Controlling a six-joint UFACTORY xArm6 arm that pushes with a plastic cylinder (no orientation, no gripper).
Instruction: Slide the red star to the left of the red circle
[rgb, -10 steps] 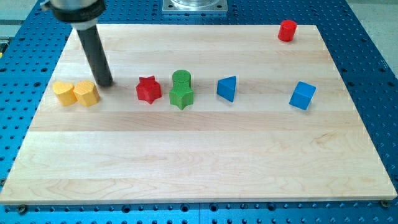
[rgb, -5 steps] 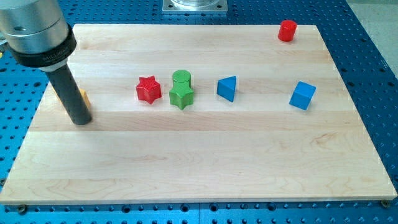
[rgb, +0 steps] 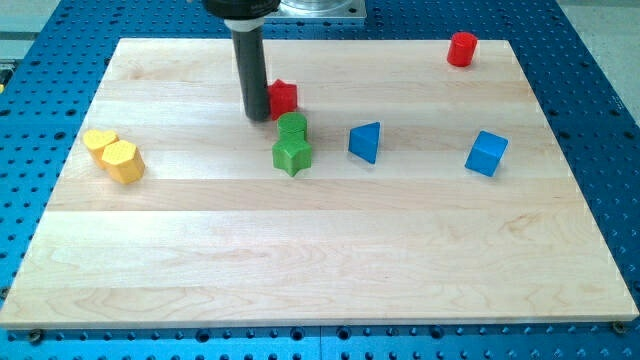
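The red star (rgb: 284, 97) lies at the view's upper middle, partly hidden behind my rod on its left side. My tip (rgb: 259, 116) rests on the board touching the star's left edge. The red circle (rgb: 461, 48) stands at the view's top right corner of the board, far to the right of the star. The green circle (rgb: 292, 126) sits just below the red star, with the green star (rgb: 292, 154) touching it from below.
A blue triangle (rgb: 366, 141) lies right of the green pair. A blue cube (rgb: 487, 153) sits at the right. Two yellow blocks (rgb: 115, 154) sit side by side near the board's left edge.
My tip swung from the left side near the yellow blocks up to the upper middle. The red star moved up and to the right. The yellow blocks shifted slightly.
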